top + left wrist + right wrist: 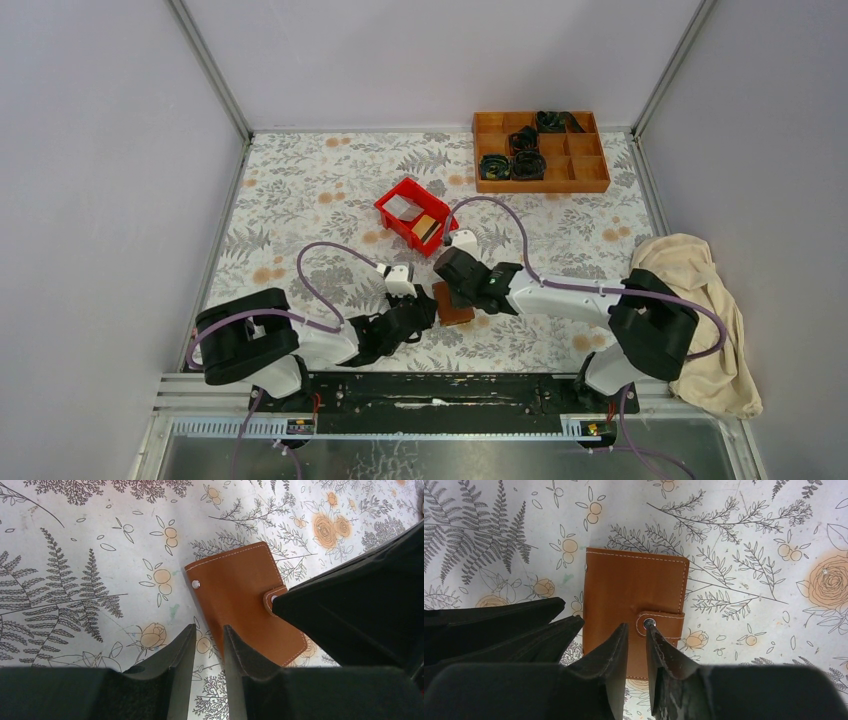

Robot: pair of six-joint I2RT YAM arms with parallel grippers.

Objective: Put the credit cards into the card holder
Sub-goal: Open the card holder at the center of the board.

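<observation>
Right wrist | step: opening holder point(624, 590) | holder closed on bench point(749, 530); right hand point(636, 627) part-open at its tab point(665, 622); left hand point(209, 630) part-open, empty, beside | cards point(424, 228) in bin point(395, 228) | next: unsnap tab

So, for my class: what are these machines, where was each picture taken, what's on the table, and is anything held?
Two robot arms are bolted at the edge of a flowered table. One picture looks down from above; the others come from a camera on each wrist. Between the left hand and right hand a closed brown card holder lies on it. Both hands are slightly open, holding nothing. Two cards sit in a red bin; a wooden tray stands behind, a beige cloth lies at the right.
</observation>
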